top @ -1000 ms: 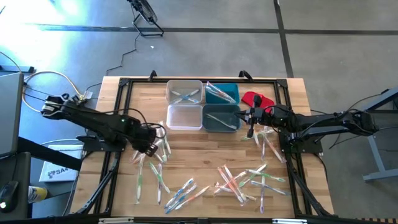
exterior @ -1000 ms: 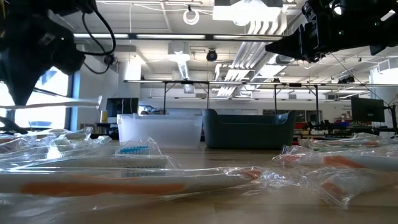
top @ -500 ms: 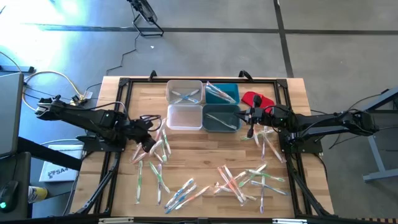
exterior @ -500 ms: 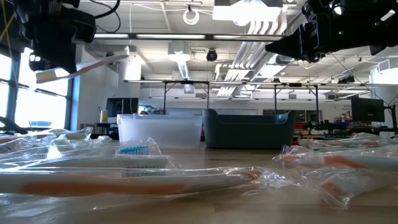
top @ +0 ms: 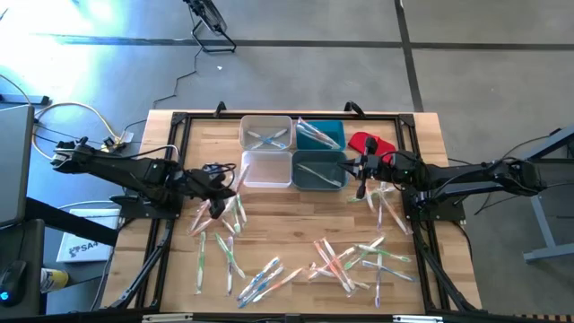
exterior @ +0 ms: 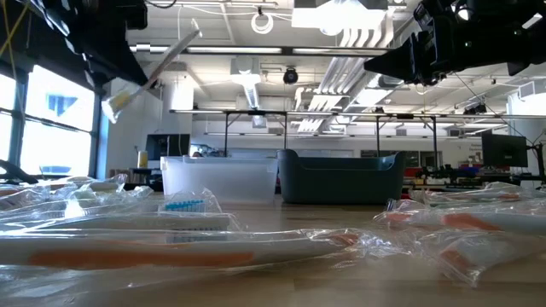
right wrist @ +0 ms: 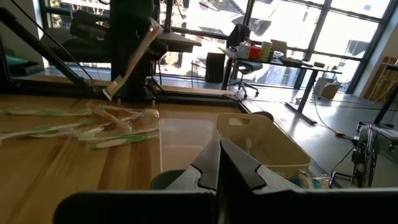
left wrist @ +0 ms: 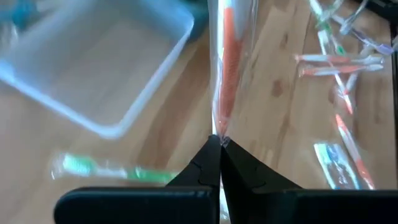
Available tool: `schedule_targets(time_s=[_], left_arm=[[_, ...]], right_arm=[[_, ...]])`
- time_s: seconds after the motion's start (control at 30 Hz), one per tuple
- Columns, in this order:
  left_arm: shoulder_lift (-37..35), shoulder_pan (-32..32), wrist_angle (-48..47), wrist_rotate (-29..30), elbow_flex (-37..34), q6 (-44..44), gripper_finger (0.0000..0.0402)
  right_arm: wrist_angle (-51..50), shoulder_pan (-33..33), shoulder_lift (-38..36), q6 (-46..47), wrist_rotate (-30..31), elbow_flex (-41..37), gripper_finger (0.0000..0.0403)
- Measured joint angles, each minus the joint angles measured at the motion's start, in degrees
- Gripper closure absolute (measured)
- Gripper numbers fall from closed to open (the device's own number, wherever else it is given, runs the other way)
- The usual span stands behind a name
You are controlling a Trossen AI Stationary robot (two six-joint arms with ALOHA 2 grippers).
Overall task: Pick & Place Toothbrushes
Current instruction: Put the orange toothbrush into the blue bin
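**Left tool carries a wrapped orange toothbrush up toward the bins**

Since half a second ago the left tool (top: 220, 182) has shifted toward the clear empty plastic bin (top: 266, 169), and the clear-wrapped toothbrush with an orange handle (left wrist: 229, 68) that it pinches now tilts steeply in the low view, one end high and the other low. Its fingers (left wrist: 208, 163) are pressed together partway along the wrapper, and the brush hangs above the wooden desk (top: 296, 224), just beside that bin's near corner.

Over by the dark grey-blue bin (top: 318, 170), the right tool (top: 360, 170) hangs where it was, raised off the desk with its fingers pressed together on nothing, close to the red cloth-like piece (top: 370, 143).

Behind the front pair of bins stand a second clear bin (top: 266, 133) and a teal bin (top: 320, 134), each with a few brushes inside; the dark grey-blue one holds one as well. Loose wrapped toothbrushes with green, blue, orange and pink accents (top: 345, 260) lie scattered over the near half of the desk, with another cluster below the left tool and a few more beside the right arm.
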State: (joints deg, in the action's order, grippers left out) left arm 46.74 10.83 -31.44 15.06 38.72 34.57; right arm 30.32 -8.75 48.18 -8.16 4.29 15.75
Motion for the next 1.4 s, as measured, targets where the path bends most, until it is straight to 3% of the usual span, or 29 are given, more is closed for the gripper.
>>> schedule_targets(time_s=[0.33, 0.5, 0.67, 0.97, 1.27, 1.4], left_arm=[[0.0, -0.2, 6.6, 10.0, 0.0, -15.5, 0.0401], [0.0, -5.6, 8.9, 8.9, 0.0, -21.5, 0.0401], [1.3, -14.6, 10.6, 1.2, 0.0, -26.5, 0.0401], [9.1, -25.9, 23.9, -15.9, 0.0, -36.3, 0.0401], [20.4, -27.7, 33.6, -22.5, 0.0, -40.3, 0.0401], [24.6, -27.8, 40.3, -30.8, 0.0, -40.3, 0.0401]], right_arm=[[1.7, 0.0, 0.0, 3.8, -0.3, 0.0, 0.0399], [2.8, 0.0, 0.1, 4.1, -0.3, 0.0, 0.0399], [6.5, 0.0, 2.1, 4.1, -0.4, 0.0, 0.0399], [15.5, 0.0, 10.3, 6.1, -1.4, 0.0, 0.0399], [25.8, 0.0, 18.2, 7.5, -3.4, 0.0, 0.0399], [31.4, 0.0, 21.3, 8.3, -3.1, 0.0, 0.0399]])
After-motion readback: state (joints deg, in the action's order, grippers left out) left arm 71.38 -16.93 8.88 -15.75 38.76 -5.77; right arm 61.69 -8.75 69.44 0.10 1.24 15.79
